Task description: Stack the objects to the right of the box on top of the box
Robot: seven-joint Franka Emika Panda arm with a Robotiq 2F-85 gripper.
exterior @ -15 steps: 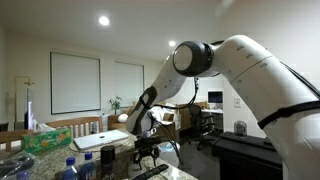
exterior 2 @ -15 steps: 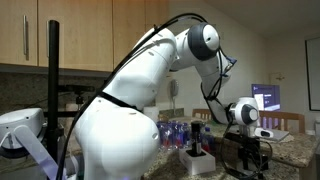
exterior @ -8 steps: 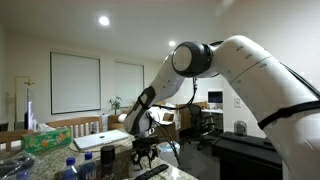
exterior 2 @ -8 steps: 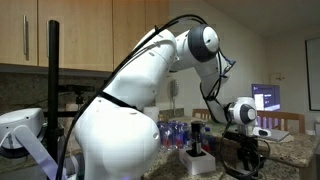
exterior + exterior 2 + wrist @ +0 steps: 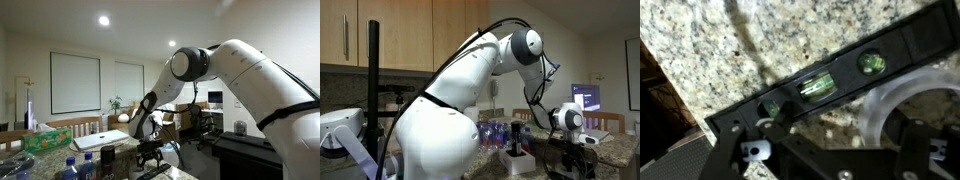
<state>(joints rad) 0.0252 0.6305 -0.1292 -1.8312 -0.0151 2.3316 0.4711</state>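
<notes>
In the wrist view a slim black bar [image 5: 830, 82] with green bubble vials lies flat and diagonal on the speckled granite counter [image 5: 730, 50]. My gripper [image 5: 837, 132] hangs just above it, open, with the rim of a clear ring between the fingers. In both exterior views the gripper [image 5: 150, 156] [image 5: 575, 160] is low over the counter. A dark upright cylinder with a lighter band [image 5: 107, 160] [image 5: 517, 136] stands beside it. A white box [image 5: 100, 140] lies under the cylinder.
Clear blue-capped water bottles [image 5: 75, 166] [image 5: 495, 132] stand in a group near the cylinder. A clear ring-shaped object [image 5: 895, 105] lies on the counter by my right finger. A lit monitor [image 5: 586, 98] and office chairs [image 5: 205, 125] are behind.
The gripper has moved down toward the counter and a little sideways, away from the cylinder. The bar and the cylinder have not moved.
</notes>
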